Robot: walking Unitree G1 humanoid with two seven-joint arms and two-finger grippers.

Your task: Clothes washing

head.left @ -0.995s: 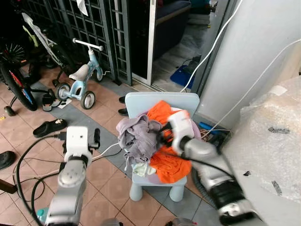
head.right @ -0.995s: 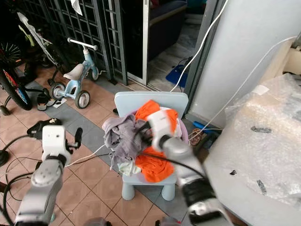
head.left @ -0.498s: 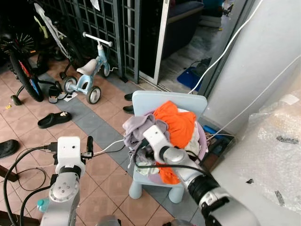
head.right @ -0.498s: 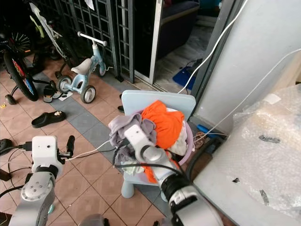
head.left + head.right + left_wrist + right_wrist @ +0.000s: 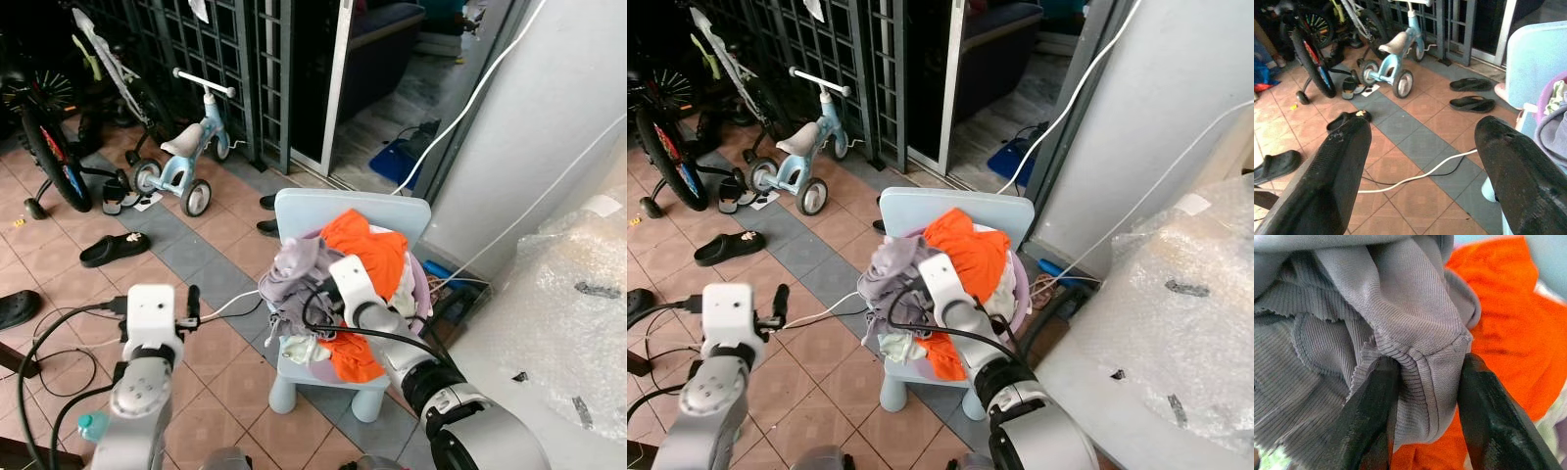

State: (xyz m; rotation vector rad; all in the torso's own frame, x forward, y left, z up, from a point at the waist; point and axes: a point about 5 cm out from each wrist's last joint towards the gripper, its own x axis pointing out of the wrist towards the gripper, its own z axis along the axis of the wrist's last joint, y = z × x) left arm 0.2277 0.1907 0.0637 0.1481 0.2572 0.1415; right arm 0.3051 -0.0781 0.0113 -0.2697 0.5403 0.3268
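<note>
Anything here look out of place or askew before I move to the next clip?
The laundry is heaped on a small blue child's chair, in a basket, with a white piece drooping over the seat's front edge. A white cable trails across the floor. The right tool pinches the grey garment.

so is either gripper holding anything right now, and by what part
The right gripper is shut on the grey garment on the chair, pinching a bunched fold at a ribbed, stitched edge. The left gripper is open and holds nothing.
</note>
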